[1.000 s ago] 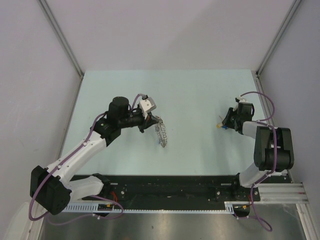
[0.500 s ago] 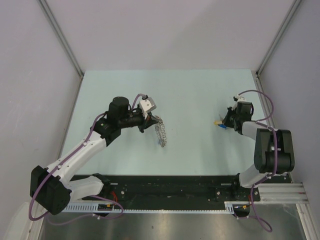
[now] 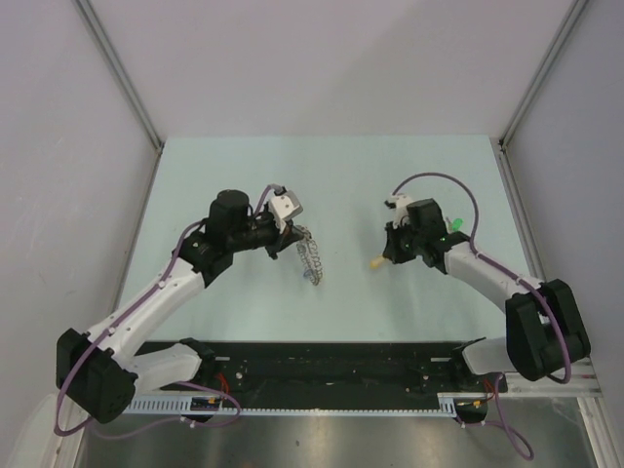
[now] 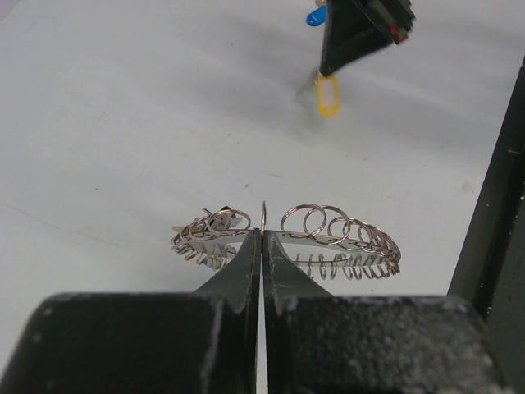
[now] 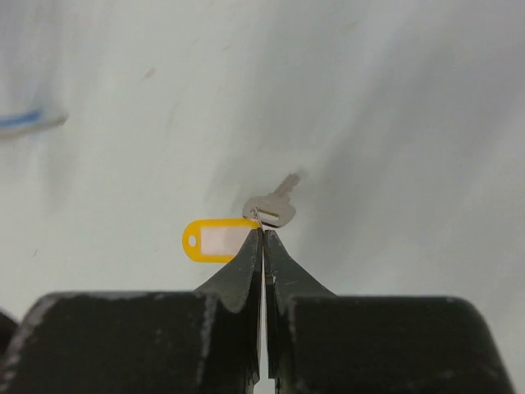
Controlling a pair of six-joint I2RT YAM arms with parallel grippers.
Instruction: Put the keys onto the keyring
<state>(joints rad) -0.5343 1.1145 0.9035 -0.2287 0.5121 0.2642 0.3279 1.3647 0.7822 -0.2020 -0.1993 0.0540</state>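
The keyring (image 4: pixel 328 232), a wide loop strung with many small wire rings, hangs level in front of my left gripper (image 4: pixel 262 233), which is shut on one thin ring at its near edge. From above, the keyring (image 3: pixel 311 261) hangs below the left gripper (image 3: pixel 295 238). My right gripper (image 5: pixel 262 231) is shut on the small loop joining a yellow tag (image 5: pixel 215 240) to a silver key (image 5: pixel 275 209). This yellow key (image 3: pixel 375 261) hangs at the right gripper (image 3: pixel 383 255), a short way right of the keyring. A blue key (image 4: pixel 316 16) lies on the table behind it.
The pale green table (image 3: pixel 351 175) is bounded by grey walls at the back and sides. A small green spot (image 3: pixel 454 227) shows beside the right forearm. The black base rail (image 3: pixel 331 366) runs along the near edge.
The right arm has swung left from the table's right side toward the middle, carrying the yellow key and leaving the blue key behind. The left arm and keyring have barely moved.
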